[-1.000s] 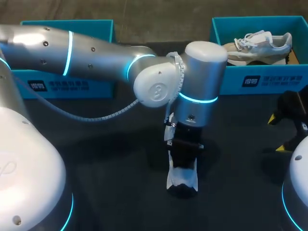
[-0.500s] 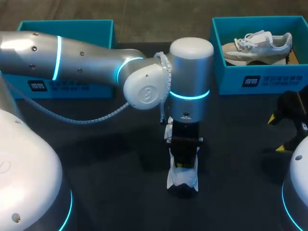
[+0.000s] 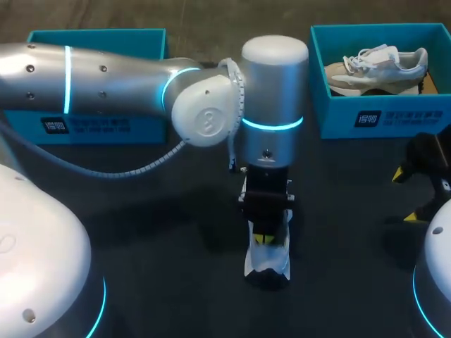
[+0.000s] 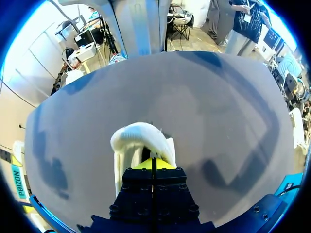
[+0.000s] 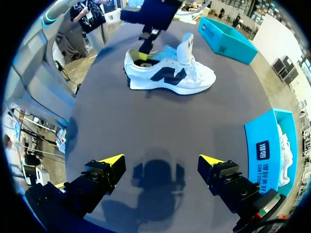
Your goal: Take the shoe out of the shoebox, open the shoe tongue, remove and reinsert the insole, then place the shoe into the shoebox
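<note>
Right now the white low-top trainer with a dark side mark lies on its sole on the dark table, out of both boxes and about midway between the arms. The left gripper reaches down into its heel opening, so I judge the step in hand to be drawing out the insole. In the left wrist view its yellow fingertips sit pressed together just inside the heel collar. Whether a thin insole edge is pinched between them is hidden by the shoe's walls. To do this well, the pull should go straight up and a little toward the heel, slowly, so the insole peels free without dragging the light shoe along. If the shoe starts to rise, the idle arm ought to press down on the toe. The right gripper hangs above bare table well apart from the shoe, jaws wide apart and holding nothing. Behind it the open teal cardboard shoebox on the right holds a second pale trainer, and a matching teal box on the left stands beyond the left arm. Compared with a second ago, the left arm's wrist has drawn back and up, and a yellow tip now shows above the shoe's opening. The shoe and the right gripper have not shifted.
</note>
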You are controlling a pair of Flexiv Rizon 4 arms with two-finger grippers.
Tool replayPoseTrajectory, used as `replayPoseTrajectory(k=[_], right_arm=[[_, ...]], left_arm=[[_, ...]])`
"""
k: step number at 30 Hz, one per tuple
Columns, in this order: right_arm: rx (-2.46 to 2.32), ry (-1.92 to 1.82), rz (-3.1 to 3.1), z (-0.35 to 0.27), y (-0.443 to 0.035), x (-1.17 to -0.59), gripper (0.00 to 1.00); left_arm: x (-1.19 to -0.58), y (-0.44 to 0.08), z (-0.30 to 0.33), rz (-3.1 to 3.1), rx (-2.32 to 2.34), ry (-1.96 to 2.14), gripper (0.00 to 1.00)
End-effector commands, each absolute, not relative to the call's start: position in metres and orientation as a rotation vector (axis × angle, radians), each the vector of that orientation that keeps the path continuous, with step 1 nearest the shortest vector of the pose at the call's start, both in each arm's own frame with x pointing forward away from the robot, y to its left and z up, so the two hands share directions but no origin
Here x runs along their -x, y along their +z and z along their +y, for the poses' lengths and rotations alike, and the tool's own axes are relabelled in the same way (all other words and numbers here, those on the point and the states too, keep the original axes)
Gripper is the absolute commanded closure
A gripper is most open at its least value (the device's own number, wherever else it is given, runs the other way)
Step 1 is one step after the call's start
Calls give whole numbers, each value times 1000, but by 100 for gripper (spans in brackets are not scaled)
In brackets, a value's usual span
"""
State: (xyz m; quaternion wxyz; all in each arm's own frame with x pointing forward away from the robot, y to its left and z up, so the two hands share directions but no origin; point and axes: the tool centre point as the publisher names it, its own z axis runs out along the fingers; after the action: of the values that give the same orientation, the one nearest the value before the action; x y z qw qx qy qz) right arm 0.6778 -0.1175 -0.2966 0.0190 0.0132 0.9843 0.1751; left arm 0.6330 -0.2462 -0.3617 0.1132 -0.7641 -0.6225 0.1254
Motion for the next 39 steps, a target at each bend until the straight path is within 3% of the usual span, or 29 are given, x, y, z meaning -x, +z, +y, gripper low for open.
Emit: replayPoseTrajectory(k=[1,16,32,39], right_arm=[[-42,539,3055,-117,-297,-677,0],[-42,539,3055,-117,-297,-677,0],[-42,539,3055,-117,-297,-677,0],[-42,539,3055,-117,-297,-677,0]], left_arm=[[-628,-379,-258,-1804,2220,353,100],[-642,-410,-245,-1890,2213,354,100],[-650,-369,-251,-1868,2268,337,100],[-646,-376,-250,-1744,2266,232,100]])
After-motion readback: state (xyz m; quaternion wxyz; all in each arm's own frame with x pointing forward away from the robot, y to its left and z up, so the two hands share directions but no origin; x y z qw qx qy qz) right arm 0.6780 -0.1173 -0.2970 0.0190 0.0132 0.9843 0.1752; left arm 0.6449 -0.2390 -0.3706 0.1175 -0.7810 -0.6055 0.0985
